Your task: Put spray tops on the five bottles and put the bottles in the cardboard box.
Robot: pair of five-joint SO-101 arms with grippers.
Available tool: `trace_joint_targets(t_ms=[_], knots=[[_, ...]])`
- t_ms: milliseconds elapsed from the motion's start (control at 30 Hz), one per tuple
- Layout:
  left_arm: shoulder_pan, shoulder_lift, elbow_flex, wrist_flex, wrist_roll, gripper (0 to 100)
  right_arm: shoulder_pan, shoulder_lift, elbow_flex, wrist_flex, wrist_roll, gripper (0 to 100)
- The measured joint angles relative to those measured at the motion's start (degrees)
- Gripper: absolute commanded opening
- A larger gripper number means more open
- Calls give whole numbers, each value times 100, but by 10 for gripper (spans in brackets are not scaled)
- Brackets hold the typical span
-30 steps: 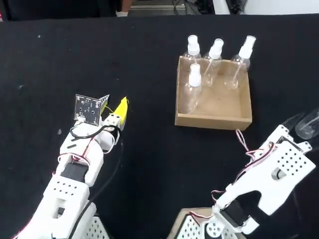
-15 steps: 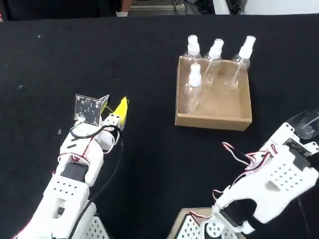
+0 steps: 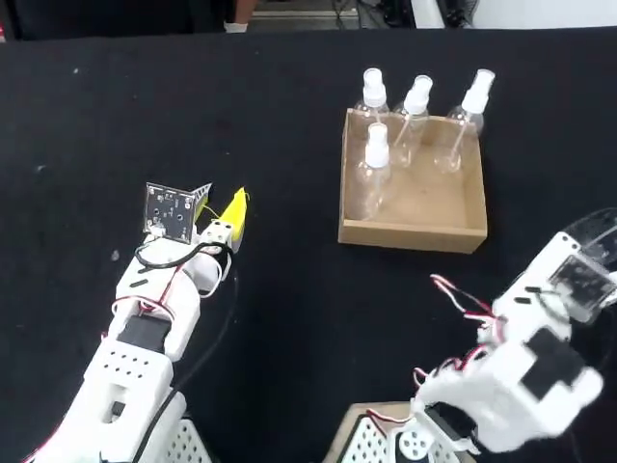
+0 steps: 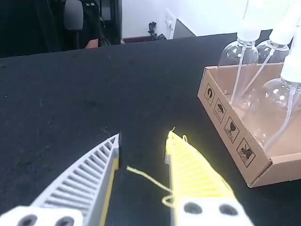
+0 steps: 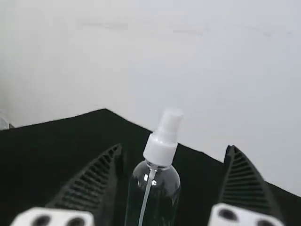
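The right gripper [image 5: 172, 149] has swung out to the right edge of the counter [image 3: 289, 318] and stands spread around the last capped bottle [image 5: 153, 188] — seemingly not yet touching it — poised to carry it to the cardboard box [image 3: 415, 234], while the left gripper [image 4: 143, 139] waits, jaws apart, empty.

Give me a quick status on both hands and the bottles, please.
Left hand open, left of the cardboard box. Right hand open, straddling the fifth bottle, spray top on. Four bottles in box, room left.

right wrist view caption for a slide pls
Right gripper open around a clear bottle with its white spray top on, black table behind.
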Motion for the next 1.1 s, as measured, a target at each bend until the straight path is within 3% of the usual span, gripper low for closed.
trace_joint_targets(t_ms=[167, 267, 700, 1100], knots=[[0, 0, 0, 0, 0, 155, 387, -1398, -35, 2585, 0, 283], [0, 0, 0, 0, 0, 155, 554, -1890, -26, 3385, 9, 285], [0, 0, 0, 0, 0, 155, 202, -2004, -1415, 5398, 536, 286], [0, 0, 0, 0, 0, 155, 79, -818, -2312, 5530, 571, 286]])
